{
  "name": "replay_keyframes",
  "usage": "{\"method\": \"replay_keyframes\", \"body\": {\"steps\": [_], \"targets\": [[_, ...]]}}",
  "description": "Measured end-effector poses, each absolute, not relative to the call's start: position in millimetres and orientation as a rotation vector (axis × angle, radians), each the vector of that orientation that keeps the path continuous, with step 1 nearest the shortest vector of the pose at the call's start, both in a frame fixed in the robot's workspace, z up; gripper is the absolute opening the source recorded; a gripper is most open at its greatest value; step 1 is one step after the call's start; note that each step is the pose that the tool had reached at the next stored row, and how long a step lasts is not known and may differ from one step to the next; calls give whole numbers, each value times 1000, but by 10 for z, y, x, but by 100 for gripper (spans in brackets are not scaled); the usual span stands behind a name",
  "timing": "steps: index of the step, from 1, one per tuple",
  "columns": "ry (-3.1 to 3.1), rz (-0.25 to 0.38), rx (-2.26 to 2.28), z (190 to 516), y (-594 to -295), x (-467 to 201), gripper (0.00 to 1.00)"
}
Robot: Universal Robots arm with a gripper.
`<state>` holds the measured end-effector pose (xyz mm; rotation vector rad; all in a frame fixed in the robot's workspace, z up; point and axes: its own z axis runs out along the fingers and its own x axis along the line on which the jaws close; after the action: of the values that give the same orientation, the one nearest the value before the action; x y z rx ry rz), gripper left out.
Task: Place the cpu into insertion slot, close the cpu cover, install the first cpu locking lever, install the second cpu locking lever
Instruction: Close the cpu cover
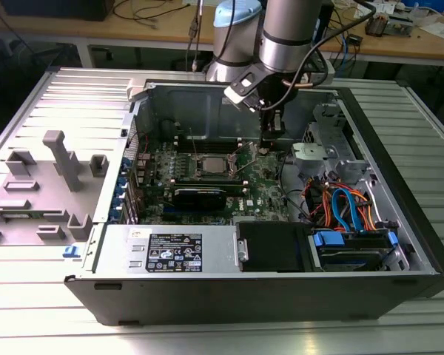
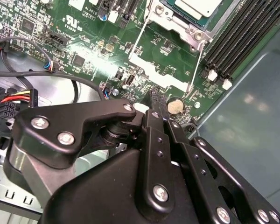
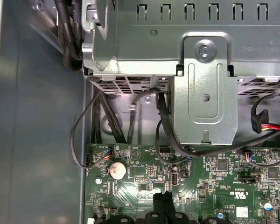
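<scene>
The cpu (image 2: 198,7) shows its dull silver-grey top in the insertion slot (image 1: 209,167) on the green board. The shiny cpu cover (image 2: 170,21) stands open, swung up off it. The cover's two thin sides run out from the socket's corners over the board. My gripper (image 1: 267,148) hangs low over the board, off the socket toward the exterior view's right. In both wrist views its black fingertips (image 3: 162,198) (image 2: 154,100) are pressed together with nothing between them, next to a coin cell battery (image 3: 115,170).
Long black memory slots (image 2: 238,37) lie beside the socket. A black card (image 1: 200,196) sits in front of the socket. A metal drive cage (image 3: 205,93), black cables (image 3: 165,126), coloured cables (image 1: 340,207) and the case wall (image 2: 252,116) hem in the gripper.
</scene>
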<state>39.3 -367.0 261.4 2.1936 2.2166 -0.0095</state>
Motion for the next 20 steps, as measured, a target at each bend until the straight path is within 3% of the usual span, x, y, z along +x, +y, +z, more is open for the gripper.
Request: {"method": "replay_keyframes", "body": {"steps": [20], "targets": [[2225, -23, 2198, 2514, -3670, 388, 11]]}}
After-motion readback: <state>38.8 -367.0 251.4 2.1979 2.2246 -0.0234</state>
